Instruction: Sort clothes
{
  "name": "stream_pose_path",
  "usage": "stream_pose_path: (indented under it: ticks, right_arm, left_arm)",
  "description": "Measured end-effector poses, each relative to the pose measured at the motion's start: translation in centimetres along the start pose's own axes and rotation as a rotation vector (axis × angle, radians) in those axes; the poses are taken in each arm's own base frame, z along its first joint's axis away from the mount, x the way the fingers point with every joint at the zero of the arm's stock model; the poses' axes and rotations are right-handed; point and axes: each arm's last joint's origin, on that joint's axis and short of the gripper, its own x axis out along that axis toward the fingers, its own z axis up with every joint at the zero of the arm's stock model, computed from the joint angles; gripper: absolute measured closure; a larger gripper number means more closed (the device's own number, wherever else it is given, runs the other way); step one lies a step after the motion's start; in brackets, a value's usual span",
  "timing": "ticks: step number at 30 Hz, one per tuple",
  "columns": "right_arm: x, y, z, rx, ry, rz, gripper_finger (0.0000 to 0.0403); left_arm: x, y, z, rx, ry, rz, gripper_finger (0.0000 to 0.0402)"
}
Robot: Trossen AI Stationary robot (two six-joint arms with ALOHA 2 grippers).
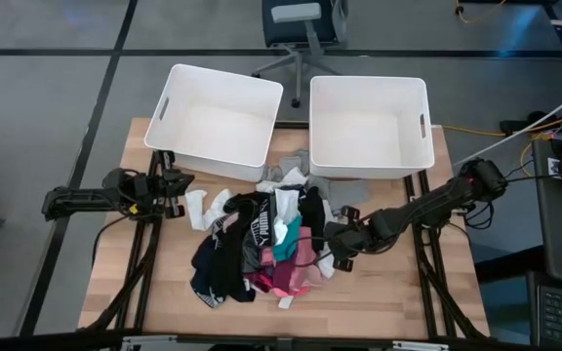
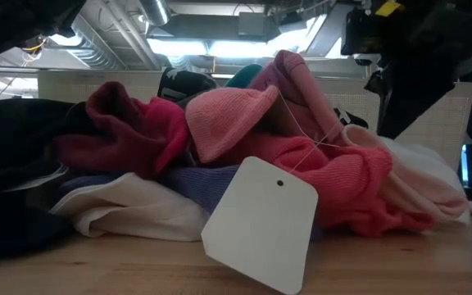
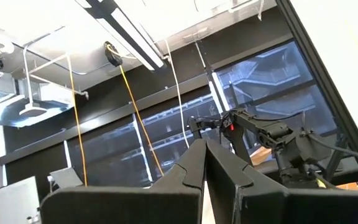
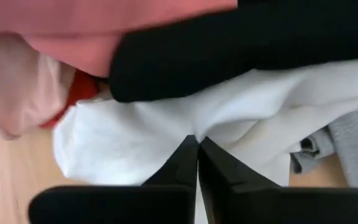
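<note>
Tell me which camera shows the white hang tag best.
The low view: the white hang tag fills the foreground, leaning on the pink clothes with its string visible. The high view shows only a small white speck at the pile's near edge, possibly the tag. Neither wrist view shows it.

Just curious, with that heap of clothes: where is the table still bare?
Bare wood shows along the table's front edge and between the left gripper and the clothes pile. Both white bins look empty. It's crowded where the right gripper meets the pile.

Left tool (image 3: 205,163) (fingers pressed together), ceiling light (image 3: 132,38), dark windows (image 3: 166,140)
</note>
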Motion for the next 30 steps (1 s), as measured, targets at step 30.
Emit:
stream_pose_path:
  ticks: [30]
  right_arm:
    - [-1.0,0.3,0.7,0.140,0.044,0.016,0.0246]
  left_arm:
    - [0.0,0.0,0.0,-0.004,0.000,0.003,0.0398]
